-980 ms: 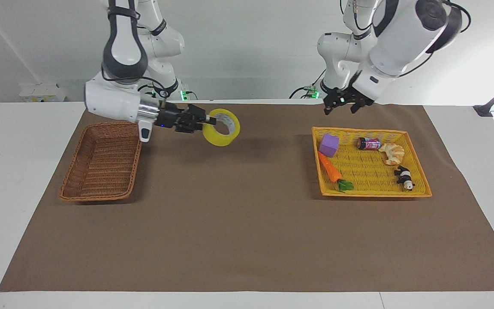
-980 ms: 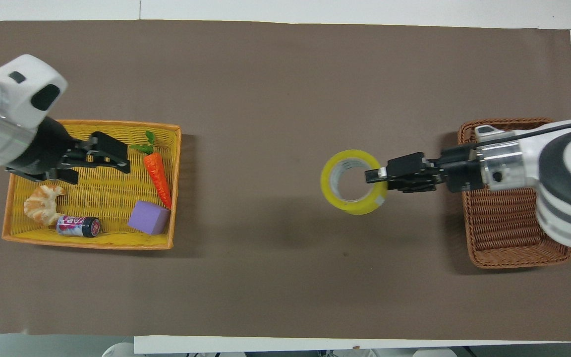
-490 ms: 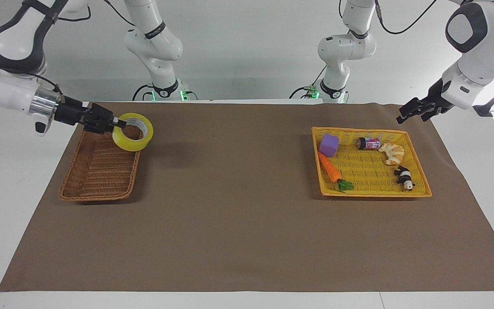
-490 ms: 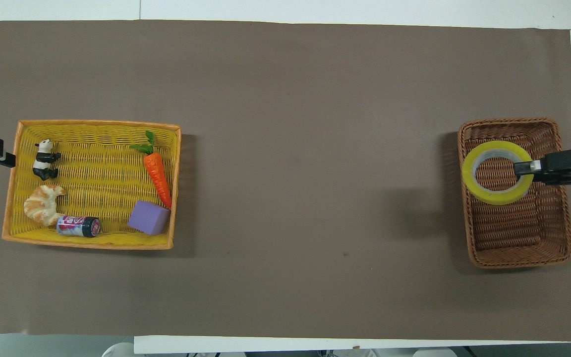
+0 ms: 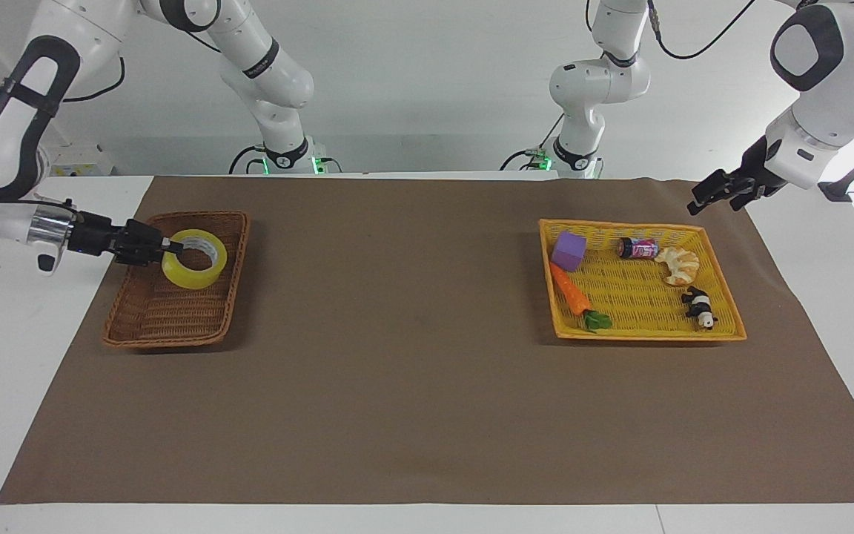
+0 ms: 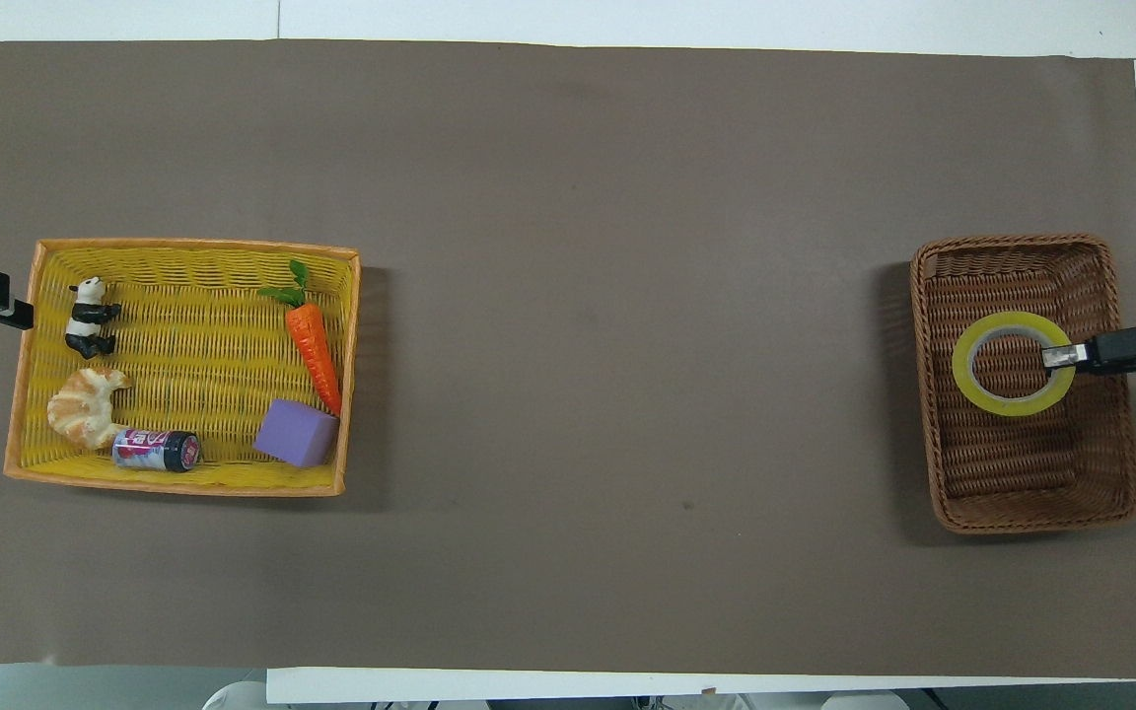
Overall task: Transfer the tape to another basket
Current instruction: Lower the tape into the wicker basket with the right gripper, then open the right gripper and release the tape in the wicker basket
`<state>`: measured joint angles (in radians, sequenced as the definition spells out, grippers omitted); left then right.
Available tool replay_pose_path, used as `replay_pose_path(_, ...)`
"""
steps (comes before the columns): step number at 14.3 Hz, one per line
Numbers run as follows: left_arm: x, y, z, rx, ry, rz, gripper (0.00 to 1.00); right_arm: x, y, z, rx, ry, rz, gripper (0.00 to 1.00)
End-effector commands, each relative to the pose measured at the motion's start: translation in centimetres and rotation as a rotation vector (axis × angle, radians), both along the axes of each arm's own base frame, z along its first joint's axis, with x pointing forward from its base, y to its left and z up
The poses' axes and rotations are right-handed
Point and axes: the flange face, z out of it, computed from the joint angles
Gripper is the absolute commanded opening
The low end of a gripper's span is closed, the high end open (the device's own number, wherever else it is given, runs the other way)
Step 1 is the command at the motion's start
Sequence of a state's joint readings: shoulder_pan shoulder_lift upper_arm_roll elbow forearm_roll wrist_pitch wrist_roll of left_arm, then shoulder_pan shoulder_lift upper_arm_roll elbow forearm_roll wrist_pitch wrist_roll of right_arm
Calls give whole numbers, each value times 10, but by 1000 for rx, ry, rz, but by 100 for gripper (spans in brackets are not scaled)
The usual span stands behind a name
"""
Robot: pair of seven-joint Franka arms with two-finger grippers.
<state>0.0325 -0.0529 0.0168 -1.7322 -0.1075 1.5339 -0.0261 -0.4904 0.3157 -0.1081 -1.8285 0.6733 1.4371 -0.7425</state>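
We hold the tape (image 5: 194, 258) pinched in our right end effector (image 5: 166, 248) low over the basket (image 5: 147, 315), so releasing it comes next, while our left end effector (image 5: 710, 194), seemingly spread, waits.

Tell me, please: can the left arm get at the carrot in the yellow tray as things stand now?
Probably yes: the left gripper hangs beside the yellow tray, and nothing covers the carrot.

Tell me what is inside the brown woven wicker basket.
Inside the brown woven wicker basket is only the yellow ring-shaped roll of packing tape, gripped at its rim by the right pincer. Bare weave shows through the ring; whether the roll rests on the floor is unclear.
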Motion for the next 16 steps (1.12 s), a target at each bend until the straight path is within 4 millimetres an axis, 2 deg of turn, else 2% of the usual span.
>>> replay_pose_path(1,-4,6,0,21,-4,9,100,-3,-2,-3,-23,-42,50,0)
replay_pose_path(4,-3,4,0,22,-12,5,100,-15,-7,-16,-47,-45,73,0)
replay_pose_path(8,5,6,1,57,-55,-39,100,-24,-16,-45,-40,-74,96,0)
replay_pose_path(10,5,-9,8,113,-51,-110,100,-26,-17,-49,-46,-75,101,2)
replay_pose_path(11,5,-15,19,121,-58,-122,100,-26,-17,-49,-53,-72,107,7)
replay_pose_path(12,8,-16,27,123,-55,-125,100,-26,-18,-49,-65,-71,112,22)
replay_pose_path(14,8,-16,45,128,-53,-126,100,-23,-18,-48,-87,-72,129,100)
replay_pose_path(16,7,-19,49,130,-56,-131,100,-17,-19,-38,-118,-89,150,100)
